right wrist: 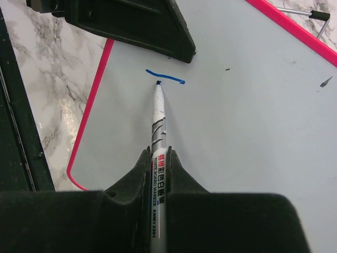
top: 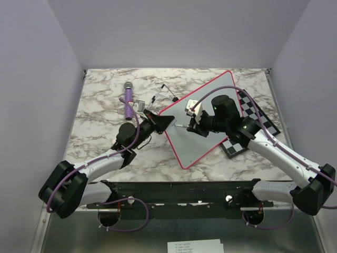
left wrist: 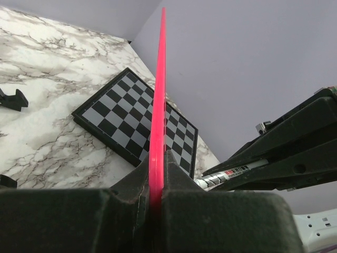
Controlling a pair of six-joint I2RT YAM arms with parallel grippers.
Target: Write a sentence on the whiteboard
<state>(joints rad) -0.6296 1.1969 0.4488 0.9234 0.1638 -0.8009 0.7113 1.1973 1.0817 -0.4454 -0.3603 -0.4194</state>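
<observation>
Raised slantwise above the marble table [top: 105, 113], the whiteboard [top: 197, 145] is held at its near corner by the left gripper [top: 164, 122], whose jaws are closed narrowly on the thin pink-red rim. In the left wrist view that rim is seen edge-on, running straight out from between the black fingers [left wrist: 79, 221], and a chessboard [left wrist: 118, 118] is seen beyond the fingertips, flat on the marble and partly hidden by the board. A marker [right wrist: 158, 118] is clamped between the jaws of the right gripper [right wrist: 158, 166], which are drawn in tight around its white barrel. The marker is pointed straight ahead of that gripper, and its blue tip is set against the white surface. Directly ahead of the tip no sentence is found (only one short blue stroke is there). Just past the stroke, the dark body of the left gripper is seen over the board's edge. A purple object [top: 128, 100] is left on the table beyond the left gripper, well apart from the board.
</observation>
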